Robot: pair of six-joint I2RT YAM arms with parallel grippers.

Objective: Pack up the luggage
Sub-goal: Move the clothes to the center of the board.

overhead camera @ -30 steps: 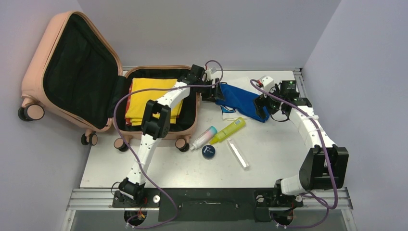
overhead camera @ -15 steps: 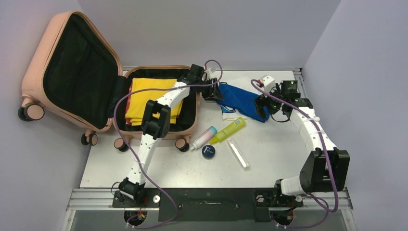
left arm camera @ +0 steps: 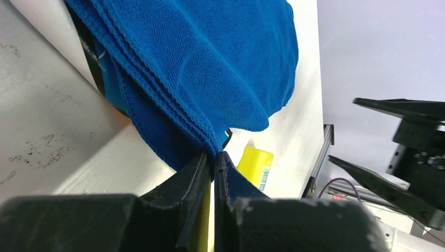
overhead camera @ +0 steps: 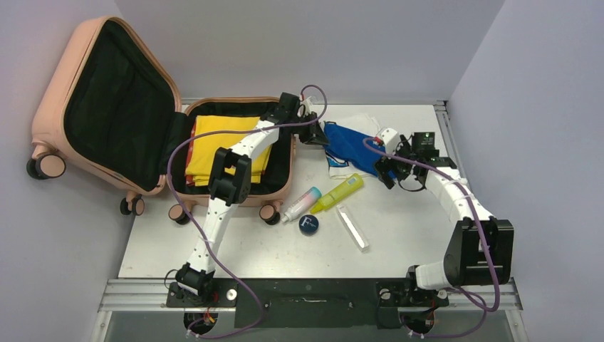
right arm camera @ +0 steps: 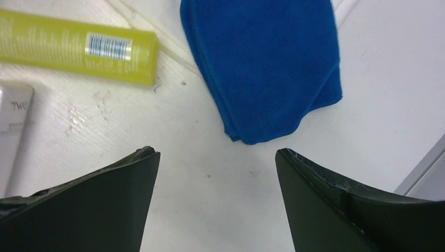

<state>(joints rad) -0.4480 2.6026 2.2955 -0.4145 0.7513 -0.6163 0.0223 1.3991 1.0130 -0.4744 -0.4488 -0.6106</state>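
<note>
L jaws pinch blue towel [left arm camera: 210, 63] edge; yellow tube [left arm camera: 254, 165] near.

The left gripper [overhead camera: 318, 135], pinched on the folded blue terry towel [overhead camera: 350, 146], fills the gap beside the open salmon-pink hard-shell suitcase [overhead camera: 235, 201]. 4 items block mid-table: yellow-green tube [overhead camera: 340, 192], white squeeze tube [overhead camera: 301, 204], round dark tin [overhead camera: 308, 225] and clear plastic strip [overhead camera: 352, 226]. Bare white tabletop [overhead camera: 271, 249] lies nearer the arm bases.

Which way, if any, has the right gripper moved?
Yes. Seen from above, the right gripper has drawn back toward the near edge and slightly left, away from the far right corner of the table.
</note>
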